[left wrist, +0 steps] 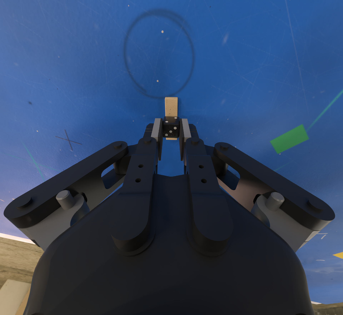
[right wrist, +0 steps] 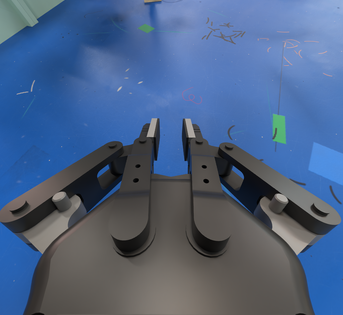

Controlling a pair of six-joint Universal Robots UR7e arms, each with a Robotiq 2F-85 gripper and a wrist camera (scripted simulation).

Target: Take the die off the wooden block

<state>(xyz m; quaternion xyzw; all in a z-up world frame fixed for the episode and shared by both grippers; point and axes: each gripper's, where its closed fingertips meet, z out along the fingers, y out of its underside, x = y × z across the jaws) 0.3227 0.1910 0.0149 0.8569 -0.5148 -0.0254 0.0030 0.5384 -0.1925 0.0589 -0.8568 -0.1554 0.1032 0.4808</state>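
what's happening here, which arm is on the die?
The left gripper has its fingers on either side of the black die, which sits on the wooden block on the blue table. No lift is visible. The right gripper hangs open and empty, far from the block.

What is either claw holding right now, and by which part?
The left claw grips the black die by its two opposite side faces; the right claw holds nothing.

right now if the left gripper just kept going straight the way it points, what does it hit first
The left gripper already has the black die between its fingers, so the die comes first. Right under it lies the wooden block on the blue table; whether the pads already clamp the die is unclear.
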